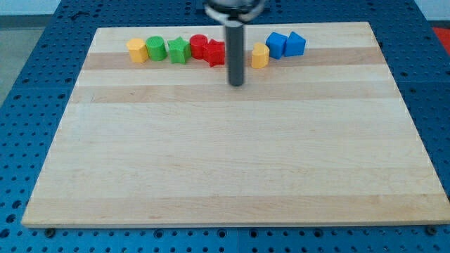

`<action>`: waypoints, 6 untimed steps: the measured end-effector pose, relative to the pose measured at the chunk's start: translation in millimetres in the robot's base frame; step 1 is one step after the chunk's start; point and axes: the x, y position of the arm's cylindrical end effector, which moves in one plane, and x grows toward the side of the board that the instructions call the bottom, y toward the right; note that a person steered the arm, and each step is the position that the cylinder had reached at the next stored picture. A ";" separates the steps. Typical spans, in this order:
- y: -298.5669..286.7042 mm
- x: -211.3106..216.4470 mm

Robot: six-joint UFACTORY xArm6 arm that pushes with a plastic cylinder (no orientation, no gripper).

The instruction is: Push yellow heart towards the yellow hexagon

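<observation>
The yellow heart (260, 55) sits near the view's top, right of centre, in a row of blocks. The yellow hexagon (137, 50) is at the left end of that row. My tip (236, 83) rests on the wooden board, just below and left of the yellow heart, a short gap apart from it. The rod rises from the tip to the view's top edge and stands just right of the red blocks.
Between the two yellow blocks stand a green cylinder (156, 49), a green star (178, 50), a red cylinder (200, 46) and a red star (215, 53). Two blue blocks (277, 44) (295, 44) stand right of the heart. The board (225, 154) lies on a blue pegboard.
</observation>
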 end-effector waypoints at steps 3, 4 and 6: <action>-6.4 -25.9; -11.0 -39.7; -11.7 -90.0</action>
